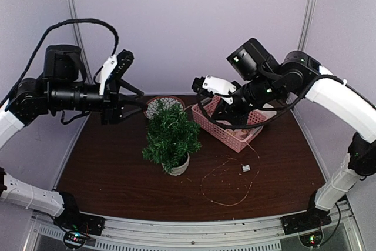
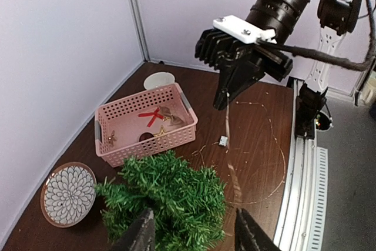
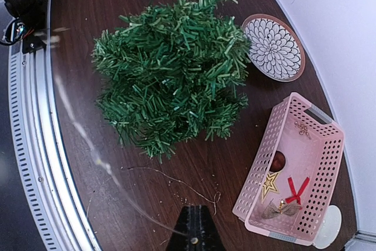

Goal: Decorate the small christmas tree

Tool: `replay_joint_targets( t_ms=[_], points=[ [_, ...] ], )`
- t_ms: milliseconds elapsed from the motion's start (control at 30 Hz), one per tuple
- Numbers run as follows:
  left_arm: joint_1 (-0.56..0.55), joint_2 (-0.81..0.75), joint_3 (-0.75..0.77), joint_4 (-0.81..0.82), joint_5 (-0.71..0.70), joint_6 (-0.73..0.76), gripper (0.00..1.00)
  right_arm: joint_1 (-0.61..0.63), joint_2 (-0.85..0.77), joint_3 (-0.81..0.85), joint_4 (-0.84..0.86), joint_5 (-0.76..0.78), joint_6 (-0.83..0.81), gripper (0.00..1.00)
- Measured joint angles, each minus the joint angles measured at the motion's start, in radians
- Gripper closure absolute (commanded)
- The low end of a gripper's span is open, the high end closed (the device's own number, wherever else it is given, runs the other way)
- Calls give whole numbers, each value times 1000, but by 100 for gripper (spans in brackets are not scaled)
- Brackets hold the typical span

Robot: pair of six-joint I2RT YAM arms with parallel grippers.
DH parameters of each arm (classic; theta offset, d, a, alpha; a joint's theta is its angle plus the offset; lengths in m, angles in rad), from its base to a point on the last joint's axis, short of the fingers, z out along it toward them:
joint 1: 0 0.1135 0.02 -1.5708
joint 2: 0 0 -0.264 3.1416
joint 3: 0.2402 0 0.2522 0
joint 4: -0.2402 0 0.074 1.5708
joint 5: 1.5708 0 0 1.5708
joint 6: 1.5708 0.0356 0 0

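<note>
**Ana:** At the middle of the dark-brown wooden table [image 1: 117, 171] stood the small christmas tree [image 1: 170, 133]. It was upright, with bushy green needle branches over a round whitish pot [image 1: 179, 166], just to the left of the pink perforated plastic basket [image 1: 230, 132]. How would it have handled?

**Ben:** It looked light to me, and top-heavy for so small a base, so a sideways push could have tipped it. The needles looked soft and springy. They would have bent under a finger, and a hold on the branches would have steadied nothing. The pot was the firm place to grip. Ornaments were better laid onto the branches from above than pressed in.

**Ana:** And the grippers?

**Ben:** The left gripper [image 2: 195, 211] hung over the tree's crown. Its two fingers stood apart with a clear gap, and nothing was held between them. The right gripper [image 2: 225, 98] was pinched tight on a thin coppery wire light string [image 2: 226, 123]. That wire dropped from its fingertips to a small white block [image 2: 223, 140]. The rest lay in a loose loop on the table to the right of the tree, not yet on any branch.
</note>
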Motion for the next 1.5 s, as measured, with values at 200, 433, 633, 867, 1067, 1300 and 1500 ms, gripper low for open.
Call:
replay_joint_targets(
  t_ms=[200, 433, 633, 867, 1067, 1300, 1500],
  points=[
    [0, 187, 95, -17, 79, 42, 67, 58, 47, 95, -82, 44, -17, 100],
    [0, 255, 154, -35, 196, 64, 69, 87, 78, 151, -136, 85, -23, 100],
    [0, 264, 166, -35, 301, 63, 69, 97, 98, 172, -154, 100, -27, 100],
    [0, 317, 180, -35, 353, 56, 70, 100, 102, 174, -157, 111, -29, 100],
    [0, 354, 182, -36, 354, 48, 80, 101, 103, 193, -161, 114, -38, 100],
    [0, 361, 182, -37, 351, 51, 100, 105, 109, 205, -161, 116, -45, 100],
    [0, 283, 63, 64, 301, 44, 100, 106, 108, 201, -118, 128, -46, 100]
  ],
)
